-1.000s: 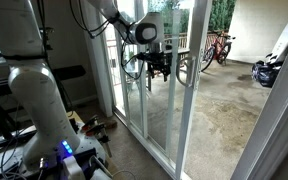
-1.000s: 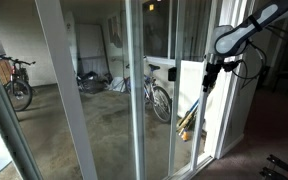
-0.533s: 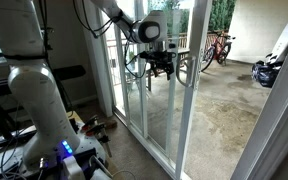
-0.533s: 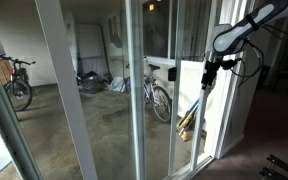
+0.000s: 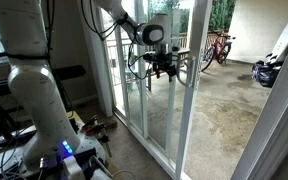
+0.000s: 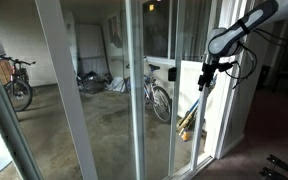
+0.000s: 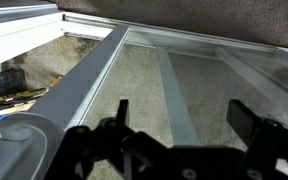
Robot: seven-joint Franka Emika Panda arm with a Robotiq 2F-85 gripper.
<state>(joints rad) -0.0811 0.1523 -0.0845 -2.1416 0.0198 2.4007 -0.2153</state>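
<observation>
The gripper [image 5: 164, 73] has edged right, closer to the glass door [image 5: 170, 120]. Its jaws stand wide open, empty.

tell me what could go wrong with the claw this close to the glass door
The open claw hangs right by the sliding glass door; a push forward could knock it into the pane. In the wrist view the door frame sits beside the jaws, not between them, so closing now would likely grab nothing.
</observation>
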